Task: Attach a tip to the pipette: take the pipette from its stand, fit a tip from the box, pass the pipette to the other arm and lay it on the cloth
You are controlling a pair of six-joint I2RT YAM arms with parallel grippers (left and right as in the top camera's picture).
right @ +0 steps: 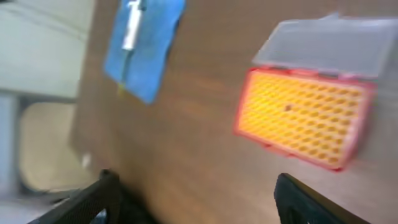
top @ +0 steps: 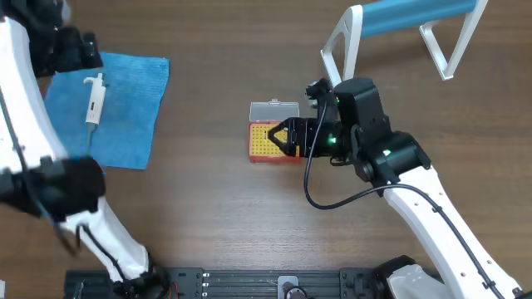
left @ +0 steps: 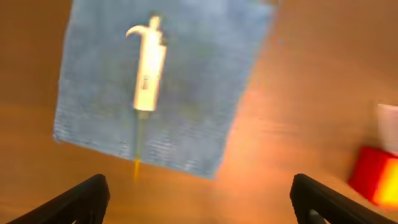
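The white pipette [top: 95, 100] lies on the blue cloth [top: 125, 116] at the far left, a yellow tip [left: 136, 163] fitted and reaching past the cloth's edge. My left gripper [left: 199, 186] hangs open and empty high above the back left corner of the cloth [left: 205, 81], apart from the pipette [left: 148, 74]. The red tip box [top: 264, 143] with its clear lid [top: 273, 110] folded back stands mid-table. My right gripper [top: 287, 139] is open and empty beside the box [right: 305, 118]. The cloth [right: 149, 50] and pipette [right: 130, 28] show farther off.
A white frame with a blue bar [top: 391, 17] stands at the back right, behind the right arm. Bare wooden table [top: 208, 216] spreads between the cloth and the box and along the front.
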